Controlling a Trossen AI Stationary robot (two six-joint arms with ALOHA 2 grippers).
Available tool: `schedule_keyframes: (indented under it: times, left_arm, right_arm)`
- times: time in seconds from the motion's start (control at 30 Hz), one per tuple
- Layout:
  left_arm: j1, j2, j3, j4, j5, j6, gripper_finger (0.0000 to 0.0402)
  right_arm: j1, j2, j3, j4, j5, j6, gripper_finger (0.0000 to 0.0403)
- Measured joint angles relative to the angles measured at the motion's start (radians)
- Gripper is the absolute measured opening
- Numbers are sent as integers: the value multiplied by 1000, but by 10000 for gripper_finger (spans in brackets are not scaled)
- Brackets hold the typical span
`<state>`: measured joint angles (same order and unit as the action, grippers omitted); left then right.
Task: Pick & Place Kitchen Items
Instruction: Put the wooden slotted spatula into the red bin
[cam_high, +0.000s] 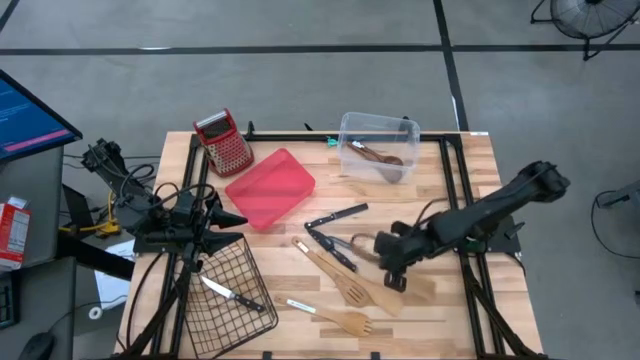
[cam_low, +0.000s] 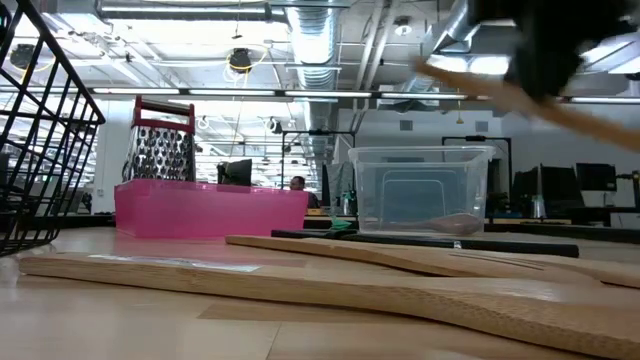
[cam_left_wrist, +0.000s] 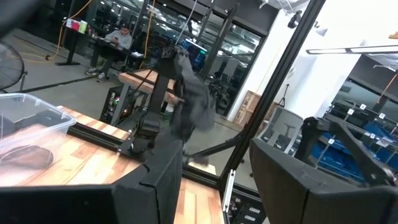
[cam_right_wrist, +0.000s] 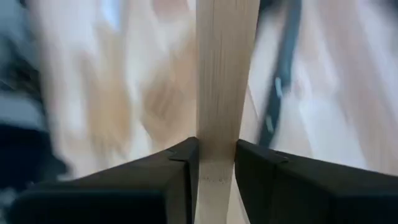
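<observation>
The right end effector (cam_right_wrist: 216, 163) was closed on a wooden spatula (cam_right_wrist: 225, 68) above the worktop (cam_high: 470, 180). The clear bin (cam_high: 378, 146) at the far side held a wooden spoon (cam_high: 378, 155). The wire basket (cam_high: 222, 290) held a knife (cam_high: 225, 293). The left end effector (cam_high: 232, 218) stood narrowly open over the basket.

Kitchen clutter, counted off
Three knives (cam_high: 336, 214), four wooden utensils (cam_high: 342, 281) as far as I can see, one grater (cam_high: 225, 144), one red tray (cam_high: 270, 187), one wire basket (cam_high: 205, 268), one clear bin (cam_high: 402, 128)
</observation>
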<state>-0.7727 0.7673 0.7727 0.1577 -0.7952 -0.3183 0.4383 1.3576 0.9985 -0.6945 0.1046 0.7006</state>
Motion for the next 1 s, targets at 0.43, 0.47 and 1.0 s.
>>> schedule_keyframes:
  times: [0.43, 0.47, 1.0]
  left_arm:
    - [0, 0, 0, 4, -3, 0, 168]
    - [0, 0, 0, 4, -6, 0, 168]
    - [0, 0, 0, 1, -27, 0, 168]
  right_arm:
    - [-95, -333, 1, 501, 102, -285, 76]
    - [-99, -349, 2, 541, 88, -308, 76]
    - [-213, -401, 3, 916, -141, -417, 76]
